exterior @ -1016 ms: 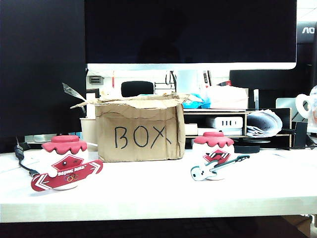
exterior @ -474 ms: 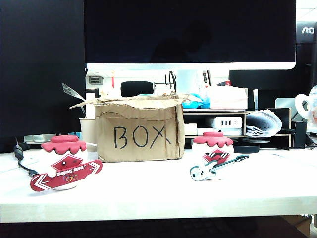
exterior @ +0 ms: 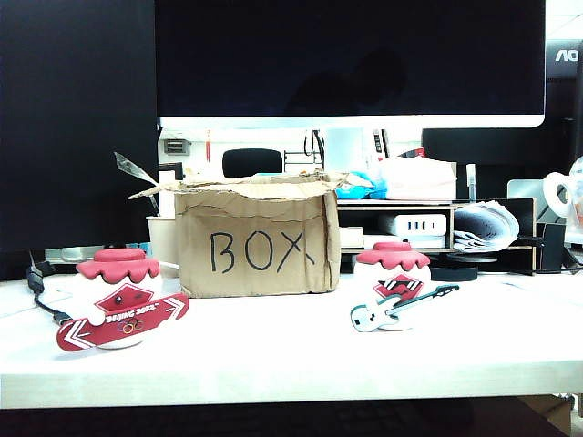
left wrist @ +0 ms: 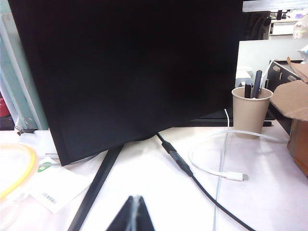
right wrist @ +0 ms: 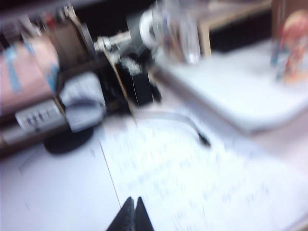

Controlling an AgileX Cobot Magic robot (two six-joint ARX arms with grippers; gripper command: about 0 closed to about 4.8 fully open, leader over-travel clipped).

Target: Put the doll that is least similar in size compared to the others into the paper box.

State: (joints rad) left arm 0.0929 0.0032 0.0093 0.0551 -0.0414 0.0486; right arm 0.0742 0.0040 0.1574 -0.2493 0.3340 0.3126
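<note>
On the white table [exterior: 291, 350] the exterior view shows a torn cardboard box [exterior: 255, 238] with "BOX" written on its front, standing at the middle. At about eight o'clock from the box sits a round white doll with a dark-red cap and a red snowboard [exterior: 121, 309]. At about four o'clock from the box sits the other red-capped doll, holding a teal and white guitar [exterior: 393, 298]. Both stand clear of the box. The tiny doll cannot be seen in any view; whether it lies inside the box cannot be told, since the box's inside is hidden from here.

Neither arm appears in the exterior view. The left gripper [left wrist: 134, 214] shows only in its wrist view, its two dark fingertips pressed together with nothing between them. It hangs over the table in front of a big dark monitor [left wrist: 130, 72]; a paper cup [left wrist: 251, 111] with pens stands at about two o'clock from the fingertips, and a black cable [left wrist: 192, 175] and a white cable [left wrist: 216, 168] cross the tabletop.

The right gripper [right wrist: 131, 215] also has its tips together and empty. Its view is blurred; a printed sheet of paper [right wrist: 192, 187] lies below it, with desk clutter beyond
</note>
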